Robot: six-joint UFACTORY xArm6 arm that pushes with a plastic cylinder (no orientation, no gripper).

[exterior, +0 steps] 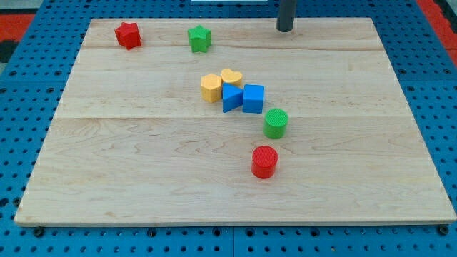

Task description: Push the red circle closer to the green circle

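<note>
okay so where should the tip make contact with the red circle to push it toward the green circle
Nothing here grips; my tip only pushes. Contact the red circle low on its curved wall at the view's bottom, slightly left, since the green circle sits just above and slightly right. Aim through its centre; a round wall slips aside otherwise. My tip is now far off, at the view's top.

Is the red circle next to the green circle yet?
Not quite. The red circle sits just below the green circle, with a small gap between them. Nothing is being pushed: my tip is at the view's top, far from both. Left: bring the tip below the red circle and push it up.
</note>
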